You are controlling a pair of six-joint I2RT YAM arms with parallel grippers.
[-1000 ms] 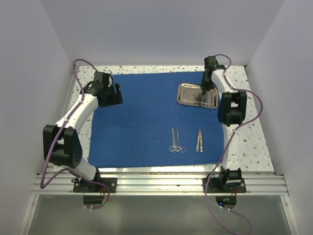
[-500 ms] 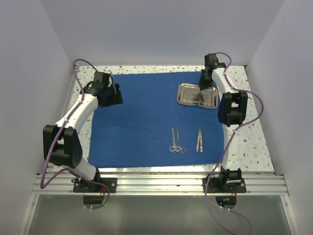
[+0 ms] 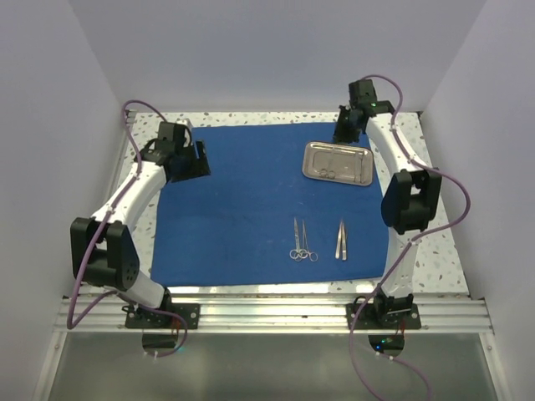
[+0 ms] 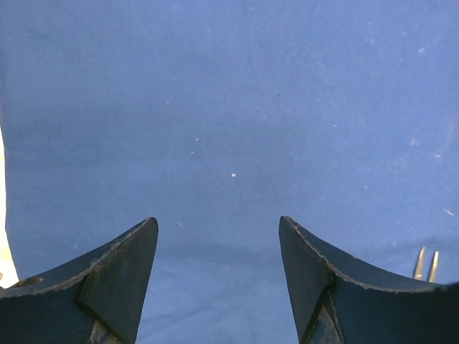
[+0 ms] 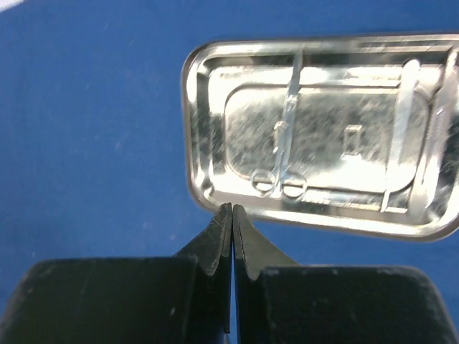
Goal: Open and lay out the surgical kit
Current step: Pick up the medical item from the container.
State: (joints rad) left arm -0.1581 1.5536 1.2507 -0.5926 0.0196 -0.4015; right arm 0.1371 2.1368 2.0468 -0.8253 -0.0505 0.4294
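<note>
Over the far right of the table (image 3: pixel 426 242), I am seeing the right gripper (image 3: pixel 344 132) pulling clear of the steel tray (image 3: pixel 313 152). A second ago it was reaching down into the tray; now it is hanging beyond the tray's far rim. The right wrist view shows its fingers pressed together with nothing between them. The tray itself is sitting where it was.

I am reading this as a retreat without a pick, whether from a slipped grasp or a reset I cannot tell. That step is looking unfinished.

Tray contents: one ring-handled instrument (image 5: pixel 282 161) is lying crosswise on the left side, its rings toward the camera. A bright slim streak on the right side may be another instrument or a reflection; I cannot tell which.

The blue cloth wrap (image 3: pixel 242 200) is lying spread flat. Near its front edge, a ring-handled pair (image 3: pixel 301 242) and the tweezers (image 3: pixel 341 241) are resting just beside each other.

The left gripper (image 4: pixel 219 287) is hovering over bare cloth at the left, jaws apart and holding nothing.
</note>
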